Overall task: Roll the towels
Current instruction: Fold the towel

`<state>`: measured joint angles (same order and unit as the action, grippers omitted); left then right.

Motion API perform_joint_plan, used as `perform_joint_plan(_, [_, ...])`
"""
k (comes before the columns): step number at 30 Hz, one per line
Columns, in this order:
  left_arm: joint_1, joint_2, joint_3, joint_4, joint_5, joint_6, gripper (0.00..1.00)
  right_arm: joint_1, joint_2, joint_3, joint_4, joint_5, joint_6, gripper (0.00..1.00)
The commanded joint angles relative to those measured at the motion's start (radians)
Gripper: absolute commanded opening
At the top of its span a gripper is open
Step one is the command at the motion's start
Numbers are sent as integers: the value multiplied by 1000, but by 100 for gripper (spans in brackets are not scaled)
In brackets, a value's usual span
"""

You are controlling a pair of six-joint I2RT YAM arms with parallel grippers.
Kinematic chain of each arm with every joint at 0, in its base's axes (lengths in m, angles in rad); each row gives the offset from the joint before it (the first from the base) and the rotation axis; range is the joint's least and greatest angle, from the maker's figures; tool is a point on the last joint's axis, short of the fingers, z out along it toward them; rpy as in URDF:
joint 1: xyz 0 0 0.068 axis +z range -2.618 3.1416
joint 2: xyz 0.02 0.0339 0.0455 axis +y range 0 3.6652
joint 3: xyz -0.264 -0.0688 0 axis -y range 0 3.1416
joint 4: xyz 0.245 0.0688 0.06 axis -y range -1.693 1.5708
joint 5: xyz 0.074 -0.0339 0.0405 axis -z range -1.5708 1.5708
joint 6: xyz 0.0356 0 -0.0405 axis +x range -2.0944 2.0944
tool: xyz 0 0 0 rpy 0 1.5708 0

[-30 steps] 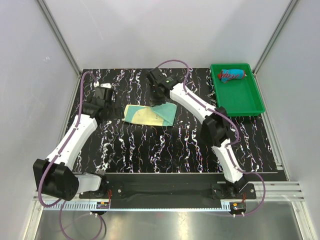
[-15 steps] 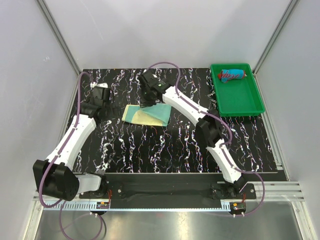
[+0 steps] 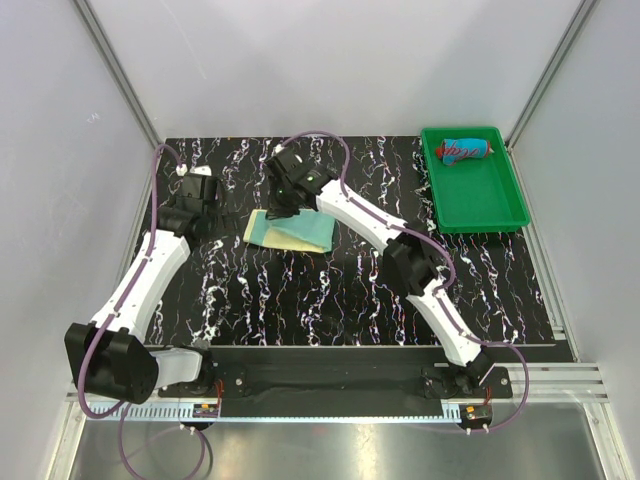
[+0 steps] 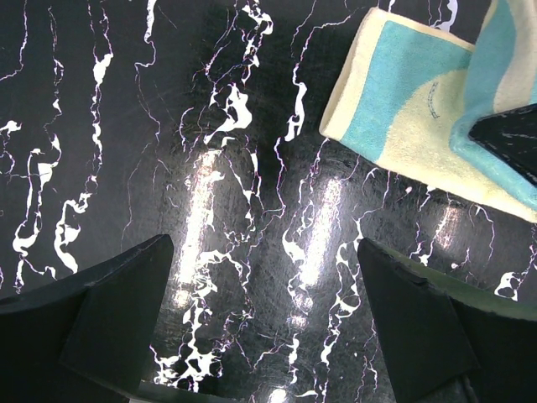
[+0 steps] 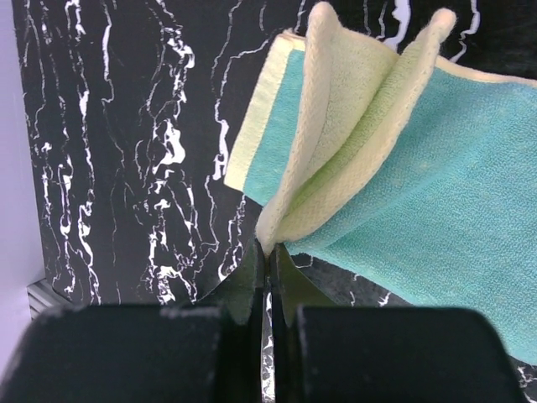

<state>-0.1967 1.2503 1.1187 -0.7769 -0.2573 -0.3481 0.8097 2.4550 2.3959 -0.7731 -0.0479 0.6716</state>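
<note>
The right claw clamps a fold of the pale yellow and teal cloth towel on the black marbled desk. The left claw gapes nearby.

My right gripper pinches its two black fingers tight on a doubled-up edge of the soft pale yellow towel with teal-green patches. The rest of that towel lies flat on the black white-veined tabletop.
</note>
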Motion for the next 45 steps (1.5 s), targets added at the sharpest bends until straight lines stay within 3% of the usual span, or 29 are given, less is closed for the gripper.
perform_joint_plan(1, [8,-26,1,22,-22,-8,99,31,10,51,60,-26,6,0])
perform_joint_plan(10, [10,-25,1,19,-23,-8,99,42,45,51,92,-40,19,0])
perform_joint_plan(21, [11,-23,1,18,-31,-8,99,59,76,23,146,-73,40,10])
perform_joint_plan(23, [11,-20,1,18,-33,-8,99,62,82,22,158,-81,45,17])
perform_joint_plan(25, [11,-20,0,18,-34,-8,99,60,91,22,169,-83,49,37])
perform_joint_plan(28, [11,-17,0,16,-37,-8,99,60,108,22,195,-87,57,54])
perform_joint_plan(35, [11,-11,-2,14,-56,-6,99,62,90,-16,250,-96,54,65])
perform_joint_plan(42, [11,6,-2,22,-42,6,99,31,-112,-171,278,-29,20,75])
perform_joint_plan(45, [8,15,-10,39,15,23,99,8,-243,-325,302,0,19,77])
